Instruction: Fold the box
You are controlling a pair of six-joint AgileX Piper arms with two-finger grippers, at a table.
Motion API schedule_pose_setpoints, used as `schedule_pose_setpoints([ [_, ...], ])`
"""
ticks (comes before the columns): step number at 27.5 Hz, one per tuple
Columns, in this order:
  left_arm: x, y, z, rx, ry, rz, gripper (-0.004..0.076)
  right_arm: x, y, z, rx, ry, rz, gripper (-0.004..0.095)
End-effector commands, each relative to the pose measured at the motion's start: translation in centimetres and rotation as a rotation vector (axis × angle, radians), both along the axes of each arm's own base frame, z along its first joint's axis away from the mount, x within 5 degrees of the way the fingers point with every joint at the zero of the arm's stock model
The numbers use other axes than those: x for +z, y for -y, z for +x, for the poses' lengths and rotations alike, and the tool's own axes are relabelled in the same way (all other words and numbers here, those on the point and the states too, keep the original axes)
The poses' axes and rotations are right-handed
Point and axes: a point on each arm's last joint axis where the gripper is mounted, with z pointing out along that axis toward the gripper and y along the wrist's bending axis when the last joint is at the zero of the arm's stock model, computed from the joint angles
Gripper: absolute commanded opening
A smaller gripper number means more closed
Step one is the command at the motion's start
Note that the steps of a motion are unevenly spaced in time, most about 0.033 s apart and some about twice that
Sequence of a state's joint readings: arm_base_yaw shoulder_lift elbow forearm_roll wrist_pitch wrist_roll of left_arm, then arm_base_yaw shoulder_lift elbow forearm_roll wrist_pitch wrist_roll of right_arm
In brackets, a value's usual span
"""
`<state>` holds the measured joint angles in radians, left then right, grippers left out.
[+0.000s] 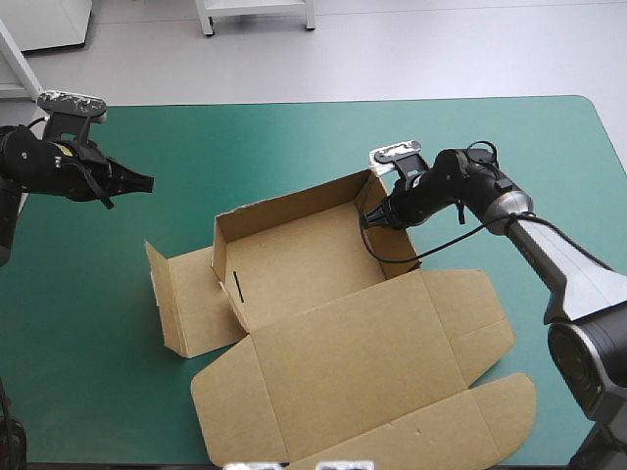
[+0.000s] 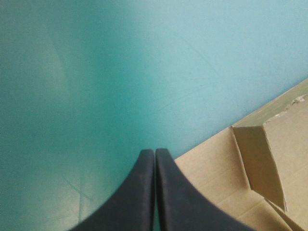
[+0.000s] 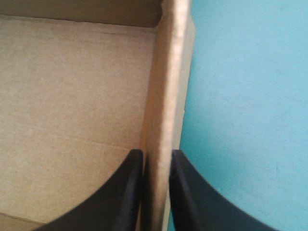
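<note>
the brown box (image 1: 294,257) sits near the middle of the teal-green surface (image 1: 294,137), an open tray with walls raised on its far, left and right sides. its lid (image 1: 362,362) lies flat toward the near edge, and a side flap (image 1: 186,299) spreads outward on the left. the right claw (image 1: 376,220) is open astride the tray's right wall (image 3: 161,96), one black finger inside the tray, the other outside, the board between them but not gripped. the left claw (image 1: 147,182) is over bare cover well to the left of the box, its fingers pressed together into a point, holding nothing.
</note>
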<state>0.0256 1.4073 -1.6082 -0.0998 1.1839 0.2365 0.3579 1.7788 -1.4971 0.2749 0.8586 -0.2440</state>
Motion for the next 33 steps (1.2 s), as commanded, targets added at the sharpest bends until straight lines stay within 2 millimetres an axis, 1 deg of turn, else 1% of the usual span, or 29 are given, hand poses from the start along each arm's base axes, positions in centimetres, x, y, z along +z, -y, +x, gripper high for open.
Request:
schedule_pose_setpoints([
  [1,2.0,0.1,-0.8,-0.006,0.110,-0.008,-0.0003,2.6,0.3,-0.3,-0.005,0.083,0.019,0.0477],
  [3,2.1,0.2,-0.8,-0.007,0.110,-0.011,-0.0003,3.3,0.2,-0.3,0.000,0.089,0.022,0.0587],
  [5,2.0,0.2,-0.8,-0.009,0.099,-0.011,-0.0003,4.5,0.3,-0.4,0.006,0.077,0.014,0.0590],
  [11,2.0,0.2,-0.8,-0.009,0.097,-0.011,-0.0003,7.5,1.3,-1.0,-0.001,0.037,-0.094,0.0590],
  [14,2.0,0.2,-0.8,-0.009,0.097,-0.013,-0.0003,8.1,1.4,-1.6,0.009,-0.013,-0.110,0.0590],
  [17,2.0,0.2,-0.8,-0.009,0.097,-0.013,-0.0003,7.8,1.4,-1.8,0.008,-0.042,-0.115,0.0590],
  [22,1.9,0.2,-0.9,-0.010,0.094,-0.015,-0.0003,7.3,-0.2,-2.2,0.045,-0.052,-0.132,0.0573],
  [24,1.9,0.2,-0.9,-0.010,0.094,-0.015,-0.0003,6.8,-0.9,-2.2,0.057,-0.042,-0.187,0.0554],
  [26,1.9,0.2,-0.9,-0.010,0.094,-0.015,-0.0003,6.3,-1.3,-2.2,0.054,-0.030,-0.247,0.0551],
  [29,1.9,0.2,-0.9,-0.011,0.084,-0.015,-0.0003,5.6,-1.8,-2.0,0.045,-0.046,-0.256,0.0550],
  [33,1.9,0.2,-0.9,-0.012,0.084,-0.017,-0.0003,4.6,-1.9,-1.4,0.021,-0.065,-0.283,0.0550],
])
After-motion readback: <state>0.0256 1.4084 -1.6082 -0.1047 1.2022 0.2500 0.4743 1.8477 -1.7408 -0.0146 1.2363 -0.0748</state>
